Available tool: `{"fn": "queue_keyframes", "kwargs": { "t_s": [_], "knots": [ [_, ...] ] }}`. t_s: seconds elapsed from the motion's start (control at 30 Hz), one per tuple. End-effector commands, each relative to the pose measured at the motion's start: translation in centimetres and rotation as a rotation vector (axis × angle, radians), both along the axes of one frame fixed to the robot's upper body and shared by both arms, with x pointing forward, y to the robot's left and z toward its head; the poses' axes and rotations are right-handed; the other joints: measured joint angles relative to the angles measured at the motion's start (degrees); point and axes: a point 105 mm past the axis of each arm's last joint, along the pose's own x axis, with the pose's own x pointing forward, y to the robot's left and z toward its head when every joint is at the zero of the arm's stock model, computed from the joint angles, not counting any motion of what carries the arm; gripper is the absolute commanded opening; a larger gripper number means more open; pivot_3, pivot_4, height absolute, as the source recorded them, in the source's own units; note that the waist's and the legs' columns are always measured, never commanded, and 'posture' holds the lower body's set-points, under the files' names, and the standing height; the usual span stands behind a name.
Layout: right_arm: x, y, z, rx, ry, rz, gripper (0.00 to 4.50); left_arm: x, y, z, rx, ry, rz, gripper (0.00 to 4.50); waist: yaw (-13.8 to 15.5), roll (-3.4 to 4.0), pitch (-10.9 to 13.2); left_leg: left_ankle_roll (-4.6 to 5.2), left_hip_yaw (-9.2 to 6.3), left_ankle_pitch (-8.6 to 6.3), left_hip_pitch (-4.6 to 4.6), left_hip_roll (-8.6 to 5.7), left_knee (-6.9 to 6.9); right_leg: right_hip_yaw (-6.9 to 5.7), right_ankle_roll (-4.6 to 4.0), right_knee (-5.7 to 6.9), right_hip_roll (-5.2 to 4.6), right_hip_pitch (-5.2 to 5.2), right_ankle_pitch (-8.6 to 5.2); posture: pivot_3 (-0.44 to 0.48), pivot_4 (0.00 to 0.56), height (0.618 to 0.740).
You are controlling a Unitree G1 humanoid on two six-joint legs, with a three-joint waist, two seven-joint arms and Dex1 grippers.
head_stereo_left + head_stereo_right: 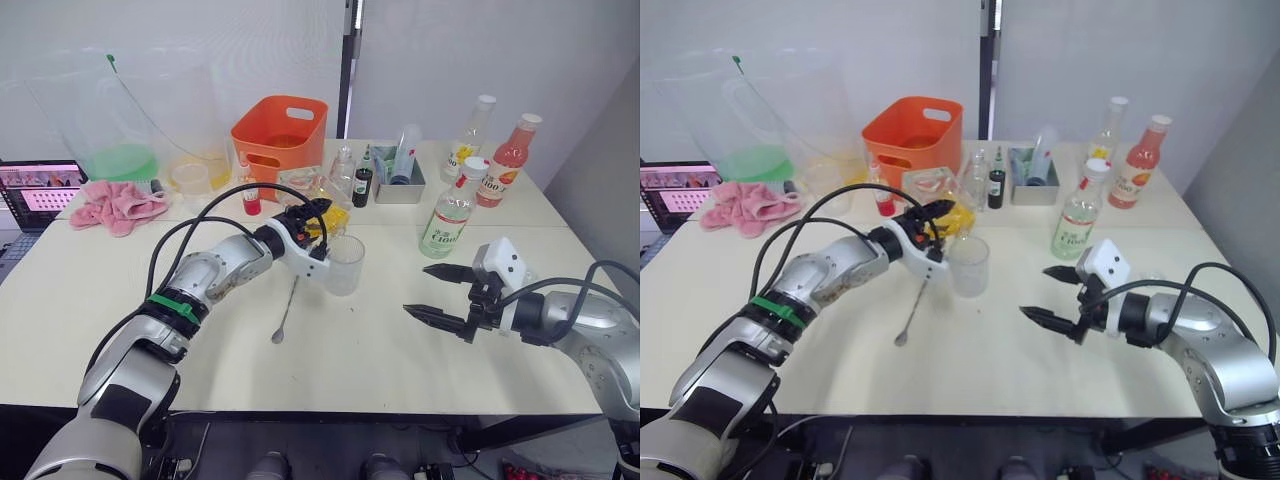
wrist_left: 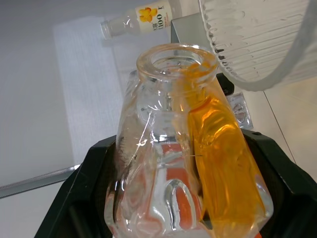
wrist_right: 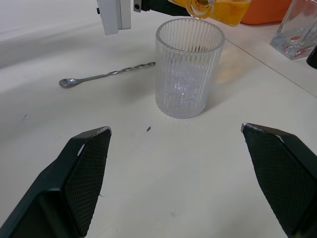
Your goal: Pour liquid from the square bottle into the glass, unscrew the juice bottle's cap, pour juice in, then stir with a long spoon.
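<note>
While we hold the pour, these are the relations we read:

Square bottle: the square bottle (image 2: 188, 163), amber liquid inside, lies tipped nearly on its side between the jaws of our left gripper (image 1: 305, 228), which are closed on its body.
Long axis: its neck runs from the jaws toward the glass (image 3: 187, 69), roughly 5 o'clock in the head views.
Mouth to rim: the open mouth sits just above the glass's far rim, at about 12 o'clock of the glass in the right wrist view; we cannot tell if liquid is falling yet.
Nearer arm: the left.
Right gripper: our right gripper (image 1: 440, 292) hovers with jaws spread wide and empty, the glass at its 9 o'clock, well apart.
Long spoon: the long spoon (image 1: 287, 311) lies flat on the counter (image 1: 380, 350), at the glass's 8 o'clock.
Juice bottle: we judge it the white-capped juice bottle (image 1: 507, 160), at 2 o'clock.
</note>
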Motion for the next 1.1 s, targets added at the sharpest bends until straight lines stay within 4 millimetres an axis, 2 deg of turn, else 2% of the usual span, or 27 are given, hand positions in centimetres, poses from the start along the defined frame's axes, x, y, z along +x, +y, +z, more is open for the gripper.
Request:
{"fn": "queue_keyframes", "kwargs": {
  "t_s": [0.03,0.7,0.93,1.1],
  "knots": [
    [-0.1,0.2,1.0,0.002,-0.047,0.013,4.47,-0.8,-1.0,5.1,-0.062,-0.168,-0.061,2.79,0.0,0.00,0.0,0.00,0.00,0.00,0.00,0.00,0.00,0.00,0.00,0.00,0.00,-0.01,0.00,0.000,0.150,0.740],
    [0.0,0.2,1.1,0.001,-0.051,0.017,4.47,-1.2,-1.3,5.5,-0.066,-0.201,-0.077,2.79,0.0,0.00,0.0,0.00,0.00,0.00,0.00,-0.01,0.08,0.00,0.00,0.26,0.00,-0.03,0.00,0.000,0.150,0.740],
    [0.1,0.3,1.0,-0.001,-0.046,0.024,4.47,-0.5,-0.7,5.0,-0.228,-0.027,-0.047,2.79,0.0,0.00,0.0,0.01,0.00,0.00,-0.01,-0.01,0.14,0.00,0.00,0.26,-0.01,-0.03,0.00,0.000,0.150,0.740],
    [0.2,0.4,1.1,-0.005,-0.046,0.035,4.47,-0.4,-0.1,5.2,-0.258,0.002,-0.038,2.79,-0.3,0.00,0.0,0.01,0.01,-0.01,-0.01,-0.01,0.17,0.00,0.00,0.29,-0.01,-0.10,0.00,0.000,0.150,0.740]
  ]
}}
